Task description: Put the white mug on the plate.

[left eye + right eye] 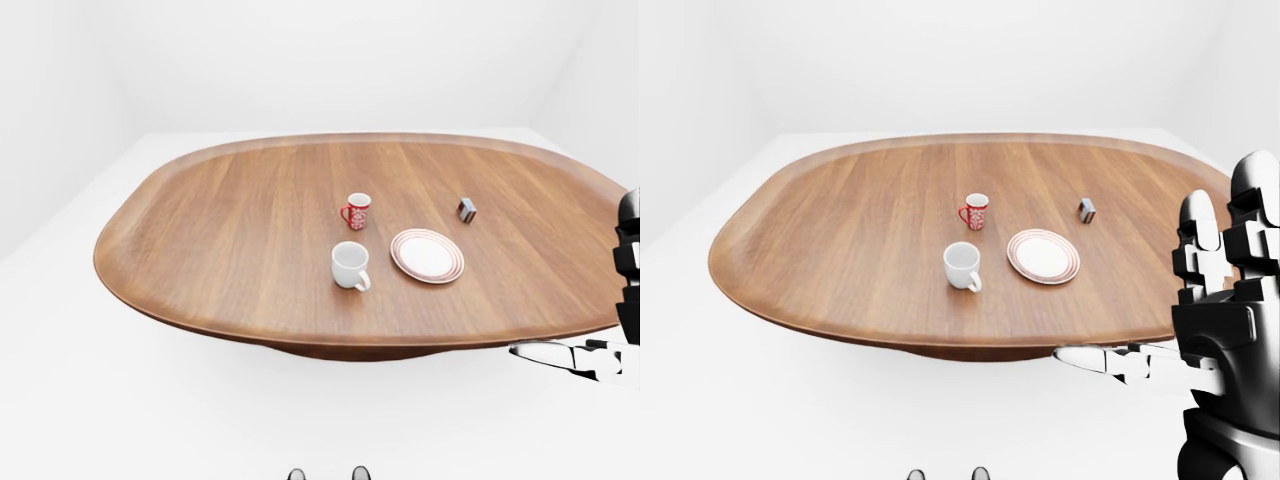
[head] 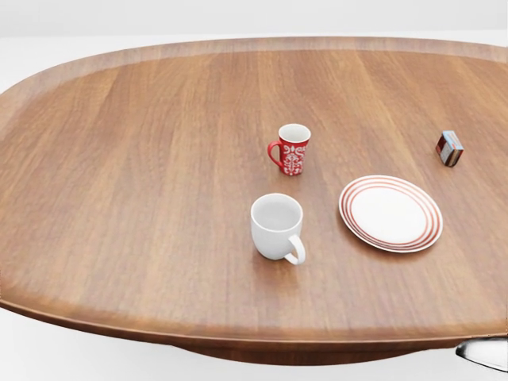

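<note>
The white mug (image 2: 277, 227) stands upright on the wooden table (image 2: 143, 159), near the middle of the head view, its handle turned toward the lower right. Right of it, a hand's width apart, lies the white plate (image 2: 390, 213) with red rings, and nothing is on it. My right hand (image 1: 1180, 300) rises at the right edge of the right-eye view, fingers spread and open, holding nothing, well short of the mug. Only a sliver of it shows in the head view's bottom right corner. My left hand is out of sight.
A red patterned mug (image 2: 292, 148) stands just above the white mug. A small box (image 2: 449, 148) lies up and right of the plate. The table's near rim (image 2: 238, 341) runs along the bottom of the head view. My feet (image 1: 297, 474) show on the white floor.
</note>
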You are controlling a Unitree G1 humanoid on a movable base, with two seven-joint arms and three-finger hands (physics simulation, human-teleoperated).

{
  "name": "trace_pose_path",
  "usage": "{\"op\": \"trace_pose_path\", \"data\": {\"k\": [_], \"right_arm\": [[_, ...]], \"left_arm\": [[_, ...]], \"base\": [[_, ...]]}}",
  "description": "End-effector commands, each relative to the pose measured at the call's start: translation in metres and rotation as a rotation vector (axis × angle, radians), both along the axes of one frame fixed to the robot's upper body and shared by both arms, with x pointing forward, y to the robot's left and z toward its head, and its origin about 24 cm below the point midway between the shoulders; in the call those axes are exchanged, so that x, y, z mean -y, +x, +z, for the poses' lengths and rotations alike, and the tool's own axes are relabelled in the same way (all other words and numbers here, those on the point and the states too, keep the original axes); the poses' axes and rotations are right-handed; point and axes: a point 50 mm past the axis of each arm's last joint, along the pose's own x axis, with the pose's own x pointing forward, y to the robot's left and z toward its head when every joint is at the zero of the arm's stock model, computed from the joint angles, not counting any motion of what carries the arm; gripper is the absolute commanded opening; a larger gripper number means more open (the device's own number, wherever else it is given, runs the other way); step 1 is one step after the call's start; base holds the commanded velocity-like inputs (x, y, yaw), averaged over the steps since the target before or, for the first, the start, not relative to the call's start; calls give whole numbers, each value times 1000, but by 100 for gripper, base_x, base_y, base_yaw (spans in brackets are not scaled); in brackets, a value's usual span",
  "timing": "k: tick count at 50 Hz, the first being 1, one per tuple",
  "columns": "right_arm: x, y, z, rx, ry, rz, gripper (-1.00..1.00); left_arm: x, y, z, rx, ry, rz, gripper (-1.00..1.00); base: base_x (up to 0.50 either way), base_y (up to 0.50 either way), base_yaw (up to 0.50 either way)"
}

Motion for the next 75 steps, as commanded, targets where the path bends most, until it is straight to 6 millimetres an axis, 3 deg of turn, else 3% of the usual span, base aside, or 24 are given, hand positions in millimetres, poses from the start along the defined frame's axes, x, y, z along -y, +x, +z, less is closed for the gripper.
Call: {"op": "trace_pose_path", "data": {"k": [1, 25, 75], "right_arm": [[0, 0, -1, -11, -4, -1, 100], [0, 0, -2, -6, -3, 1, 100], [-3, 0, -3, 8, -7, 14, 100]], "left_arm": [[0, 0, 0, 1, -1, -3, 100], [1, 0, 0, 3, -3, -7, 100], [3, 2, -2, -2, -4, -10, 100]], "base": [[41, 0, 0], [38, -9, 0], [11, -1, 0]]}}
